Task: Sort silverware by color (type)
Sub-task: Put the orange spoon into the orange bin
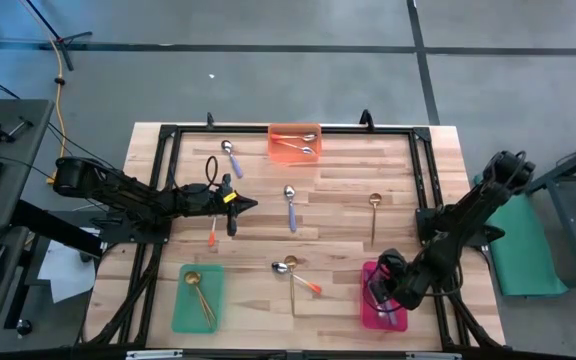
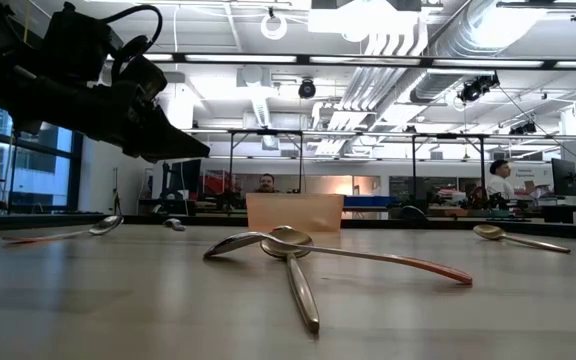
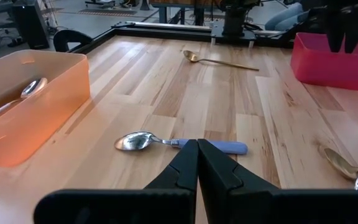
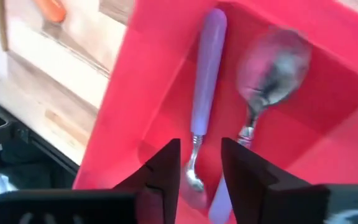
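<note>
Right gripper [image 4: 199, 163] parted, empty, over pink tray [image 4: 135, 93]; two purple spoons [image 4: 201, 106] seen directly beneath. Left gripper [image 3: 197, 163] closed, empty. Spoons judged light, stiff, slippery; handle middle best gripped.

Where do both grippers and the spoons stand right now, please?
Right gripper open above two purple-handled spoons in pink tray. Left gripper shut, mid-table. Loose purple-handled spoon nearby. Nothing obstructing.

wooden table [image 1: 348, 200], coloured trays [image 1: 294, 143], scattered spoons [image 1: 290, 207]
</note>
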### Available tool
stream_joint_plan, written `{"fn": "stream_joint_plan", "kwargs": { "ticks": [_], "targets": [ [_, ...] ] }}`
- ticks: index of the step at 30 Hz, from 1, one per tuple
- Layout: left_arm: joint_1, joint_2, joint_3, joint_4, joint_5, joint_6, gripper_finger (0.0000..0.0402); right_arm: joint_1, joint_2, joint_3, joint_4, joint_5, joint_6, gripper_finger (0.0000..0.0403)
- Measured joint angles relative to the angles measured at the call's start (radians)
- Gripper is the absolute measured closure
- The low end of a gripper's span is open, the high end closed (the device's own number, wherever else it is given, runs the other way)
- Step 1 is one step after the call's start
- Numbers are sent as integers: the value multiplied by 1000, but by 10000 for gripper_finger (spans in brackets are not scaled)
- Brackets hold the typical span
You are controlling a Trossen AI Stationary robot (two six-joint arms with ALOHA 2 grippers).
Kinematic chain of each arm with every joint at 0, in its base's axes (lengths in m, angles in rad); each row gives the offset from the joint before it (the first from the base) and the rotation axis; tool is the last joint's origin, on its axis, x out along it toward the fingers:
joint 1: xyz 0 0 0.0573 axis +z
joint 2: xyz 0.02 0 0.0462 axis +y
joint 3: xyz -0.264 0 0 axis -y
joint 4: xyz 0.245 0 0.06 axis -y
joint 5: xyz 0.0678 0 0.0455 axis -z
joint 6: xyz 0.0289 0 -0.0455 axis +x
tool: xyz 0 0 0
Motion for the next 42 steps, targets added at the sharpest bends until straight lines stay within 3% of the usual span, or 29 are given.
{"fn": "stream_joint_plan", "kwargs": {
  "ticks": [4, 8, 12, 16, 20, 24, 31, 42],
  "targets": [
    [0, 0, 0, -1, 0, 0, 401, 0, -23, 37, -63, -3, -39, 303],
    [0, 0, 0, -1, 0, 0, 401, 0, -27, 160, -267, 9, -90, 313],
    [0, 0, 0, -1, 0, -8, 401, 0, -27, 267, -386, 150, -202, 329],
    [0, 0, 0, -1, 0, -8, 401, -28, -15, 297, -323, 297, -388, 356],
    [0, 0, 0, -3, 0, 0, 401, -97, 48, 281, -180, 319, -594, 385],
    [0, 0, 0, -4, 0, 1, 401, -176, 152, 275, 7, 318, -807, 388],
    [0, 0, 0, -12, 0, 2, 401, -281, 328, 275, 320, 277, -1054, 337],
    [0, 0, 0, -24, 0, 1, 401, -320, 484, 274, 467, 265, -1131, 226]
  ]
}}
